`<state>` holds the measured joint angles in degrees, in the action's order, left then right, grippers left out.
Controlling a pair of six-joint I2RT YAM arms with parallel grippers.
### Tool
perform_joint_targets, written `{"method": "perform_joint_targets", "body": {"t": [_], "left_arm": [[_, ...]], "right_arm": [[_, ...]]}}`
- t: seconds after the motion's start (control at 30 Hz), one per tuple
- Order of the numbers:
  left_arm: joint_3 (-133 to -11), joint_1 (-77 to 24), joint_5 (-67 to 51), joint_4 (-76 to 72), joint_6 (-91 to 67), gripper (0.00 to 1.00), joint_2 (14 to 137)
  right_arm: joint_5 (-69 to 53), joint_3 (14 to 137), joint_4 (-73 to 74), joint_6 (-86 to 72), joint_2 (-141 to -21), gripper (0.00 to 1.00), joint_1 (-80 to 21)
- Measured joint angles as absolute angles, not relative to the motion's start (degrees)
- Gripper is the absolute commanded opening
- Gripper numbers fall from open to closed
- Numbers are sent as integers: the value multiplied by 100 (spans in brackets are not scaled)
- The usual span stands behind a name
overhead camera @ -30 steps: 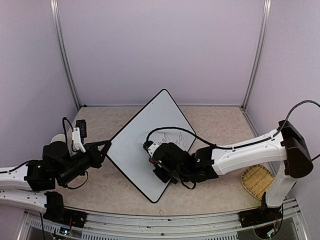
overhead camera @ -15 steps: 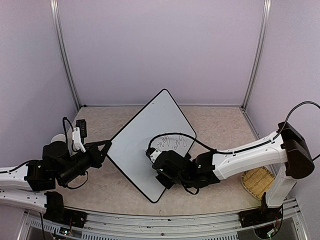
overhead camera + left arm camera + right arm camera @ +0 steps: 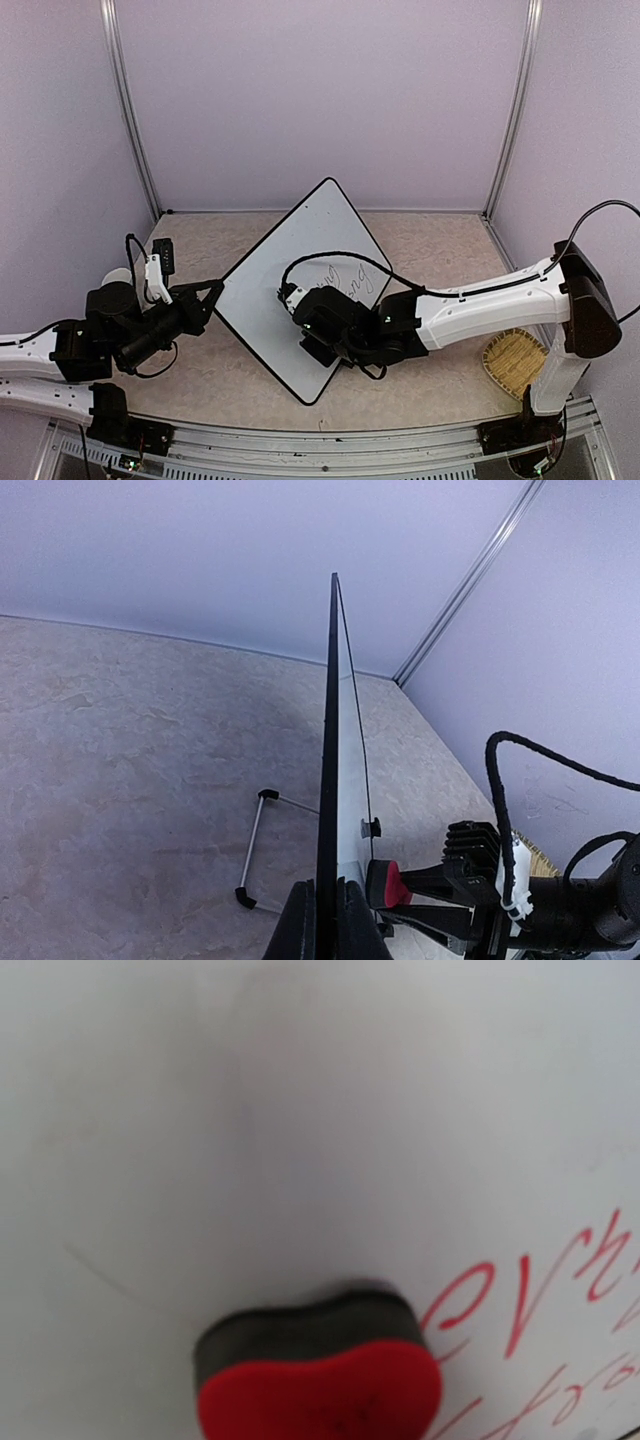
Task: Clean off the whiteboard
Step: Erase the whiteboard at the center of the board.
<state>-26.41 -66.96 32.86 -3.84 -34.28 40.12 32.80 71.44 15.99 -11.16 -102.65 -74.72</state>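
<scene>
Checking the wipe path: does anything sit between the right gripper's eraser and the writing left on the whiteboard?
Nothing visible does. The eraser in the right gripper lies against the whiteboard, and the writing starts directly beside it.

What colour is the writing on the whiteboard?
Red handwriting on the whiteboard; it shows best in the right wrist view.

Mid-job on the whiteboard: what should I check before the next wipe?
1. Left gripper shut on the edge of the large white, black-framed whiteboard: ok.
2. Right gripper shut on the red-backed, black-felt eraser: ok.
3. Felt pressed against the board face: ok.
4. Board wiped clean: not ok, red handwriting lies right of the eraser.
5. Right arm's black cable clear of the board: cannot tell.
</scene>
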Motion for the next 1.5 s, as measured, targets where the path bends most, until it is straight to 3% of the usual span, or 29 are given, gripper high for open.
{"method": "perform_joint_targets", "body": {"t": [0.6, 1.2, 1.5], "left_arm": [[-2641, -6696, 3251, -336, -3426, 0, 3964], [-2639, -6696, 3127, -377, -3437, 0, 4016], [-2635, -6696, 3245, -255, -3444, 0, 3999]], "right_arm": [[2902, 5929, 1131, -1463, -9961, 20, -7446], [2158, 7570, 904, -489, -10169, 20, -7446], [1669, 7279, 351, -475, -10175, 20, -7437]]}}
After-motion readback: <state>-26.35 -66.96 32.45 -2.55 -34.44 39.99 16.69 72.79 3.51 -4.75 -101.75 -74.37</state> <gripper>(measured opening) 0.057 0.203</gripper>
